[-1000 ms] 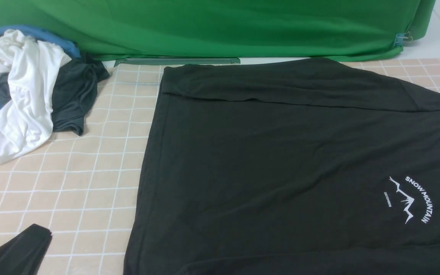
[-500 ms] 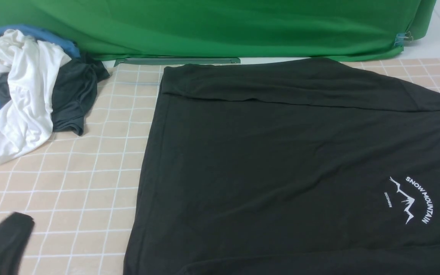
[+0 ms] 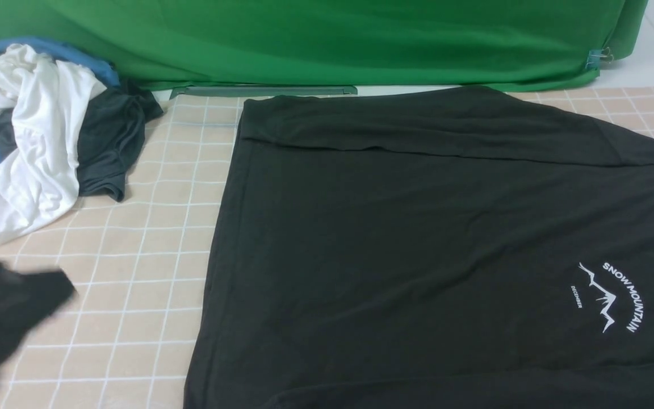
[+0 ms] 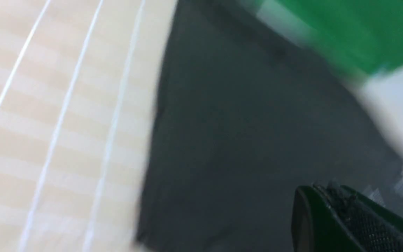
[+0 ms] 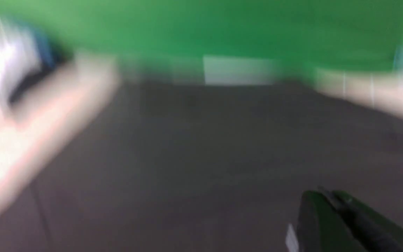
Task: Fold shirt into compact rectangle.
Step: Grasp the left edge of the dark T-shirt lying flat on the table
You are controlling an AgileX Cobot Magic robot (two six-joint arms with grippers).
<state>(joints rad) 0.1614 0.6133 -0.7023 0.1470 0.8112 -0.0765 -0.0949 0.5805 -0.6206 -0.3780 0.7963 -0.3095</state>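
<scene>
Front overview — wrist cameras near shirt (image 3: 418, 227)

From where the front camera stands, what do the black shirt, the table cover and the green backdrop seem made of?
The shirt looks like soft matte knit, probably cotton: it lies limp with shallow creases. The table cover seems smooth printed vinyl or oilcloth, faintly shiny; uncertain. The backdrop looks like matte cloth, hanging in folds.

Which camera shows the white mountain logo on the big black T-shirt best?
The front view: the white mountain logo is sharp and readable there on the black T-shirt. Both wrist views are motion-blurred and show the dark fabric with just blurred bits of white print.
</scene>
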